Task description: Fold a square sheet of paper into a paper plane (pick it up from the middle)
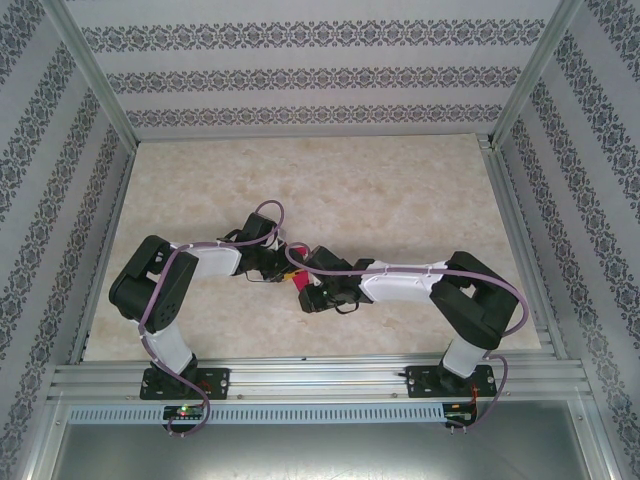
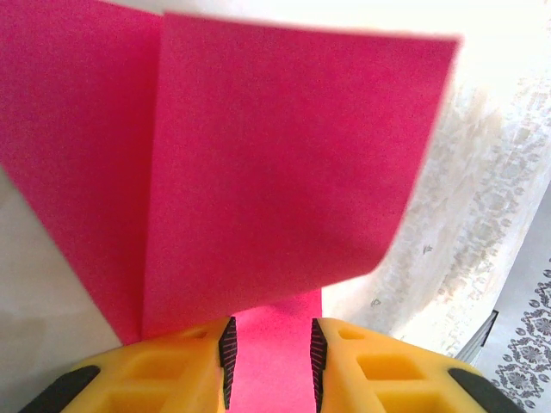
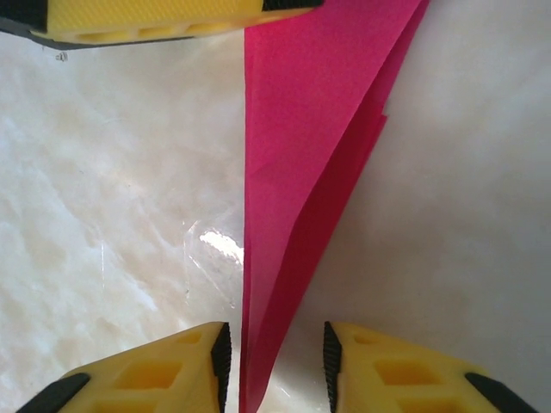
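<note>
The square sheet of paper (image 1: 297, 283) is in the middle of the table (image 1: 350, 180), where the two arms meet, and from above little more than a small magenta patch shows between their wrists. It is already folded.

In the left wrist view the sheet (image 2: 284, 163) rises in front of the left tool (image 2: 271, 353) as two overlapping pink panels. A straight vertical edge runs between them, and the right-hand panel curls at its lower corner. Pink paper fills the gap between this tool's black pads (image 2: 227, 357). The jaws stand a narrow way apart, and I cannot tell whether they pinch the paper or only have it lying between them.

In the right wrist view the paper (image 3: 301, 138) is seen almost edge-on, a long wedge of doubled layers that narrows as it runs down towards the right tool (image 3: 275, 361). It passes between the two pads, nearer the left one. These jaws stand apart on either side of it and clamp nothing. Pale marbled table (image 3: 103, 215) shows on both sides. A yellow finger of the left tool (image 3: 172, 21) sits at the top edge, right against the paper's far end.
</note>
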